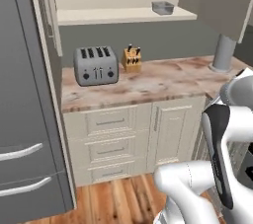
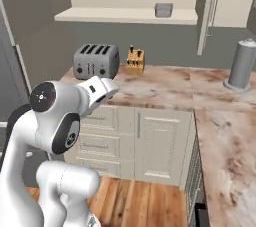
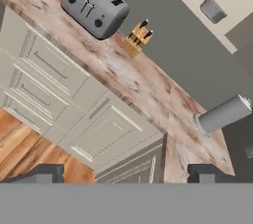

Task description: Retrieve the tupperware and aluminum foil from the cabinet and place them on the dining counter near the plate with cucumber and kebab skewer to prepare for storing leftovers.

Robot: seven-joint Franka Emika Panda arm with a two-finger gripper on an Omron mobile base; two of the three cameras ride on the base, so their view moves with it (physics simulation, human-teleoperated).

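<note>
**Approach to the cabinet, claw empty**

While nothing is yet in hand, the job sits at its first step: reaching the cabinet [image 1: 123, 15], whose open cream shelf runs above the marbled worktop [image 1: 148, 82]. Well below it, the white arm is folded low in front of the drawers, its claw [image 3: 126, 172] spread wide and holding nothing. On the worktop stand a grey toaster [image 1: 96, 65], a steel canister [image 2: 243, 64] off at the corner, and a small knife block [image 1: 131, 59]. Smallest, a grey tupperware box [image 1: 162, 7] rests on the shelf toward its right end. Next, the arm likely needs to rise and extend toward that box. No foil carton can be made out.
</note>
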